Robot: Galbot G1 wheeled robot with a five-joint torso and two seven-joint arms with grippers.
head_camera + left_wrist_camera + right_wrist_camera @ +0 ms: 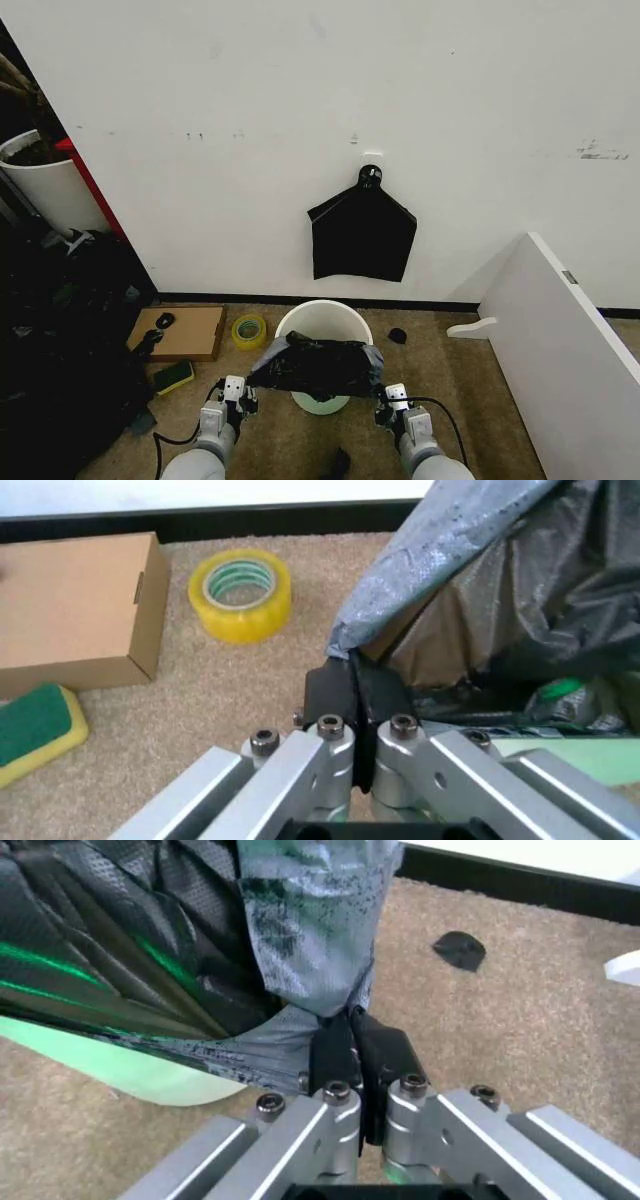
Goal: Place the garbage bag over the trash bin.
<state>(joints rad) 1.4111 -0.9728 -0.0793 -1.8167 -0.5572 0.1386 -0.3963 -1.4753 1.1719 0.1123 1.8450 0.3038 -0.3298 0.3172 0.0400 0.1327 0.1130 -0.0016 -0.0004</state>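
Beige carpet (480,390) runs up to a white wall (300,100) with a black baseboard; I use the round cream-white plastic trash bin (322,321) as my landmark, standing on the carpet close to the wall. I have the thin glossy crinkled black garbage bag (318,366) stretched across the near part of the bin's rim, sagging between my two grippers, far half of the bin mouth uncovered. My left gripper (232,392) is at the near-left of the bin, fingers clamped tight on a bunched corner of the bag; the left wrist view shows the black pads (352,697) pressed together with the grey-looking film coming out of them. My right gripper (394,397) is at the near-right of the bin, likewise pinched on the other bag edge, pads (355,1054) closed on the plastic in the right wrist view. A flat smooth black pentagon-shaped bag (362,238) hangs on the wall above the bin. Left of the bin: yellow tape roll (249,331) just beside it, then a brown cardboard box (185,330), and a green-yellow sponge (174,376) nearer to me. Small dark scrap (397,336) lies right of the bin, white board (560,340) farther right.
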